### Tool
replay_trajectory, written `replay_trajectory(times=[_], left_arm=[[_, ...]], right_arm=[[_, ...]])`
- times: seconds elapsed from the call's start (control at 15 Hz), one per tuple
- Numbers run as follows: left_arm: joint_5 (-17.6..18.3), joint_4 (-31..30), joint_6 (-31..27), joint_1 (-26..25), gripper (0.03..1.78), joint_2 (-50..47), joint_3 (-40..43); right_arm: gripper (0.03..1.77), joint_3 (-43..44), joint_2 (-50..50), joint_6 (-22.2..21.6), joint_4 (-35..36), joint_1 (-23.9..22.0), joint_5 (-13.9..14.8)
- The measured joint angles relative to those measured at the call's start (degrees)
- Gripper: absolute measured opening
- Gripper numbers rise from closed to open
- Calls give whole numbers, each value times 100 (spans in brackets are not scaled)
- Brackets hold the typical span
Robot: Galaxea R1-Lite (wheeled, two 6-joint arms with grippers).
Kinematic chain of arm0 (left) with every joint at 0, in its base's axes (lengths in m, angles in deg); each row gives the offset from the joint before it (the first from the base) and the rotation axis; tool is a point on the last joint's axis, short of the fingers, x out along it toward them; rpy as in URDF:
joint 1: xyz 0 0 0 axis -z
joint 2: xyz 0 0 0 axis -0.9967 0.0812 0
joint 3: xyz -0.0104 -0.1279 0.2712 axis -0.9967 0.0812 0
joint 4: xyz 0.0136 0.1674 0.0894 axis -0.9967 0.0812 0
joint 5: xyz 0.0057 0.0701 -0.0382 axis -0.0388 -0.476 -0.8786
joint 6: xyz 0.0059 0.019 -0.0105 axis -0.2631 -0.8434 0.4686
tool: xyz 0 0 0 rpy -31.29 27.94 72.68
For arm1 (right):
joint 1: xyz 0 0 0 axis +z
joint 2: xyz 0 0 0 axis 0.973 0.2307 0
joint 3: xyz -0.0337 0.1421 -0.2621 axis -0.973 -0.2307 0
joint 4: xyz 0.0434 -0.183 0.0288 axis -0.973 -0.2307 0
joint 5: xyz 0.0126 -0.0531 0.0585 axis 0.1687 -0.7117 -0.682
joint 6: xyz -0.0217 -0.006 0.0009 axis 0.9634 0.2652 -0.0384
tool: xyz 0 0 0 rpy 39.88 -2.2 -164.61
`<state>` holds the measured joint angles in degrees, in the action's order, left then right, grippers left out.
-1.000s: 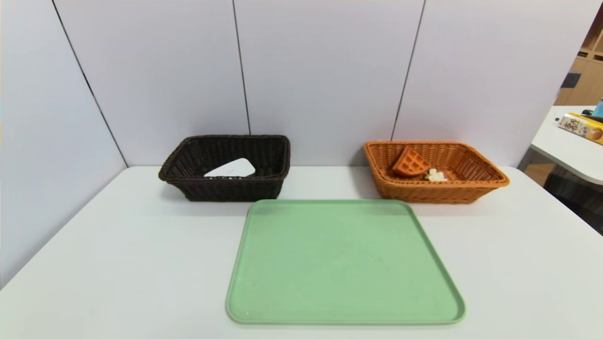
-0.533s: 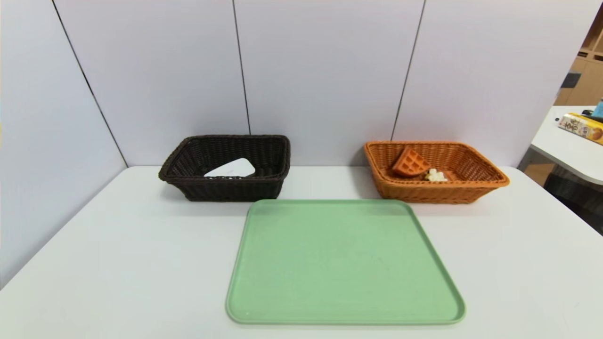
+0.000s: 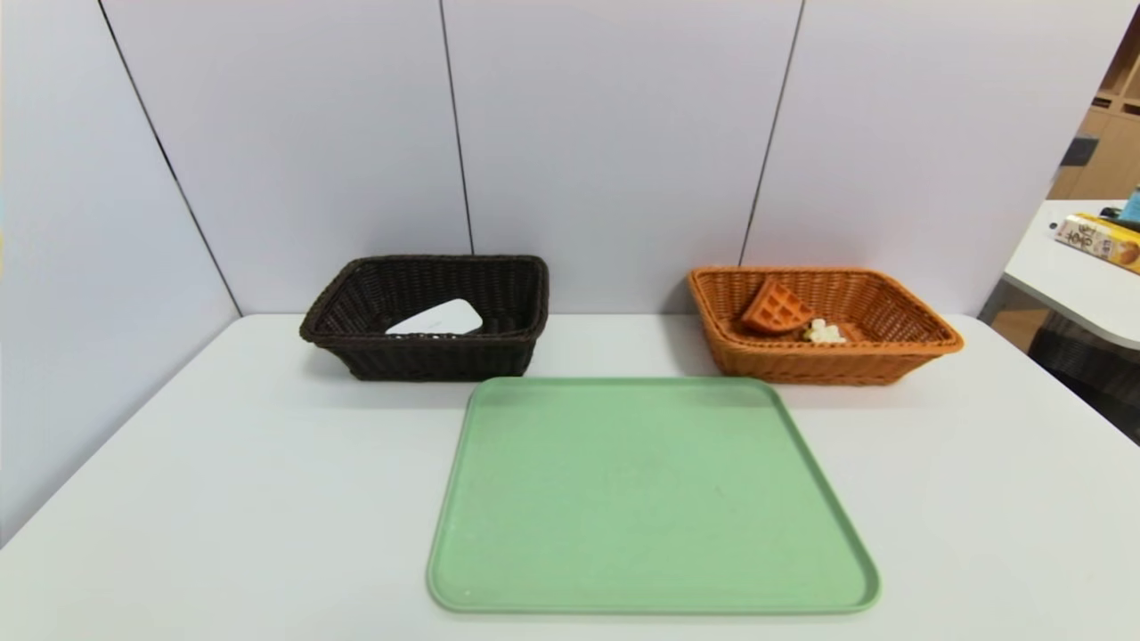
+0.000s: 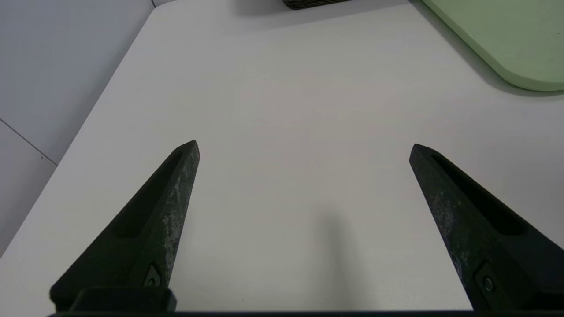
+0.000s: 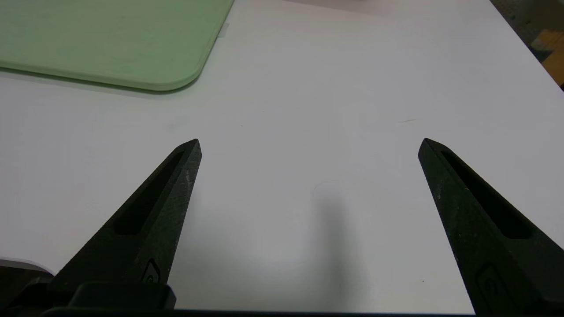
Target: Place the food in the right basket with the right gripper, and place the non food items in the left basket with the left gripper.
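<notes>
**Baskets filled, both claws spread above bare table**

In the head view, a dark brown wicker basket (image 3: 426, 316) sits left of centre, against the grey wall panels. Inside it lies a flat white item (image 3: 436, 318), tilted, its lower edge hidden behind the front rim; what it is cannot be told, and no writing shows on it. A pale green tray (image 3: 652, 499) fills the middle and lower frame, its far edge near both baskets. Right of centre stands an orange wicker basket (image 3: 824, 325) holding a wedge of waffle (image 3: 777, 309) and, just beside it, a small pale lumpy food piece (image 3: 824, 333) too small to name. At the far right edge, on a separate table, lies a yellow carton (image 3: 1101, 240), cut off by the frame; its print is unreadable.

Neither arm appears in the head view. In the left wrist view, the left gripper (image 4: 304, 147) has its fingers wide apart over the white table (image 4: 282, 110), holding nothing; a corner of the tray shows at upper right and a sliver of the dark basket at the top edge. In the right wrist view, the right gripper (image 5: 309, 143) is likewise spread and empty, the tray's corner at upper left.
</notes>
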<state>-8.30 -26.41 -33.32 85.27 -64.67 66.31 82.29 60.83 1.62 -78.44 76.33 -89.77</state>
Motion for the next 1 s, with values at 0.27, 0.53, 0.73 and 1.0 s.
replay_trajectory(times=[0.27,0.53,0.73,1.0], left_arm=[[-118,-502,157,0,169,0,218],[-286,-614,741,0,169,0,295],[-296,-616,816,-2,169,0,302],[-294,-649,953,-9,169,0,302]], right_arm=[[170,-106,0,-100,227,0,160],[170,-590,0,-113,1635,-2,129],[170,-666,0,-579,1635,0,232],[170,-670,2,-941,1646,6,294]])
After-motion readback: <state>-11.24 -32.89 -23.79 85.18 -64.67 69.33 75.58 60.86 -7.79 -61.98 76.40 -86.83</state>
